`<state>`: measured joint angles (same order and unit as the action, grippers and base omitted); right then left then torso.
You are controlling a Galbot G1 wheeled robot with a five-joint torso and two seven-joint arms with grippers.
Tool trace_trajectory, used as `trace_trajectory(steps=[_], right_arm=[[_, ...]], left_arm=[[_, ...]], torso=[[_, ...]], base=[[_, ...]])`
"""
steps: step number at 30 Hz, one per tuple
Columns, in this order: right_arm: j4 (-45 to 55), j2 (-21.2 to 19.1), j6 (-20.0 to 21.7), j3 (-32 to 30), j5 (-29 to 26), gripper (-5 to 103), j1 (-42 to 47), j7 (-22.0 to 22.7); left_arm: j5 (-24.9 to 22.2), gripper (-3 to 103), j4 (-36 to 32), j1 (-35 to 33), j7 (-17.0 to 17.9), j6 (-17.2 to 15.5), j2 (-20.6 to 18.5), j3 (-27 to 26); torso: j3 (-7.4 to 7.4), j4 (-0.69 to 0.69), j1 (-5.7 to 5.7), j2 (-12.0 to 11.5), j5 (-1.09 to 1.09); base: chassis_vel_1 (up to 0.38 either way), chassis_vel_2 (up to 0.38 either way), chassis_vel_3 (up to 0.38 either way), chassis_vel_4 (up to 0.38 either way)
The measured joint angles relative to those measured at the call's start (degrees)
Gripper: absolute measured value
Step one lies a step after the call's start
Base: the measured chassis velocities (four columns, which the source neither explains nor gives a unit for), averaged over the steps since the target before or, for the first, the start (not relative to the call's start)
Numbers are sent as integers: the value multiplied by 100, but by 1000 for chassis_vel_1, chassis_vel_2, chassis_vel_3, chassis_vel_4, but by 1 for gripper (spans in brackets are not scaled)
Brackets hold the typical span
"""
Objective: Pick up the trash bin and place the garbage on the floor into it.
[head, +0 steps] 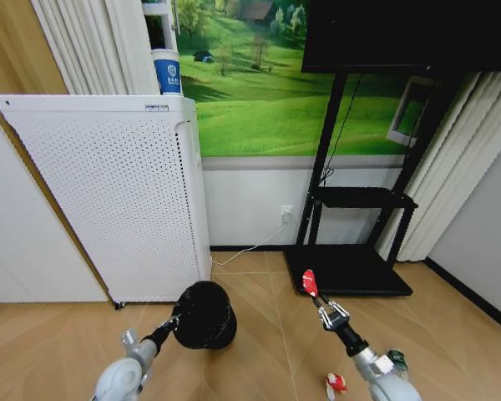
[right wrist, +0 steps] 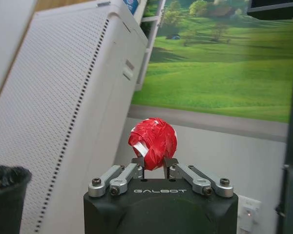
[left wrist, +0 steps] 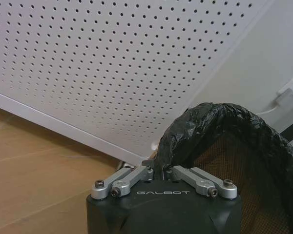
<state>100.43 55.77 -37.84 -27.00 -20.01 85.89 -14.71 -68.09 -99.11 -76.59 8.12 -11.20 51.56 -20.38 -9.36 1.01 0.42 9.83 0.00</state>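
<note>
You have trash bin [head: 204, 315] lifted, left gripper [head: 174, 320] clamped on its rim. Right gripper [head: 320, 306] pinches red crumpled wrapper [head: 309, 283], well right of bin, not yet dropped. Red-and-white scrap [head: 336, 383] and bottle [head: 397, 359] remain on floor [head: 259, 292].

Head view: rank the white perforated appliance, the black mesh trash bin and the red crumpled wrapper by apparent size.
1. White perforated appliance, largest by far.
2. Black mesh trash bin, gripped by the left end effector.
3. Red crumpled wrapper, held by the right end effector.
</note>
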Motion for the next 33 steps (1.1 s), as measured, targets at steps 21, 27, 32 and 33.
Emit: trace_trajectory(steps=[21,27,32,33], right_arm=[[773,3,466,1633,189,20,-395,-186],[775,36,515,1838,271,20,-486,-179],[668,92,609,2268,511,19,-662,-155],[668,92,609,2268,511,19,-662,-155]], left_arm=[[1007,4,1146,2237,-1481,-1052,-99,1683],[1081,4,1203,2453,-1784,-1127,-45,1859],[1507,4,976,2403,-3346,-1300,-185,1899],[1507,4,976,2403,-3346,-1300,-185,1899]], torso=[[0,0,1,0,0],[0,1,1,0,-1],[0,0,1,0,0],[0,0,1,0,0]], base=[[0,0,0,0],[0,0,0,0],[0,0,0,0],[0,0,0,0]])
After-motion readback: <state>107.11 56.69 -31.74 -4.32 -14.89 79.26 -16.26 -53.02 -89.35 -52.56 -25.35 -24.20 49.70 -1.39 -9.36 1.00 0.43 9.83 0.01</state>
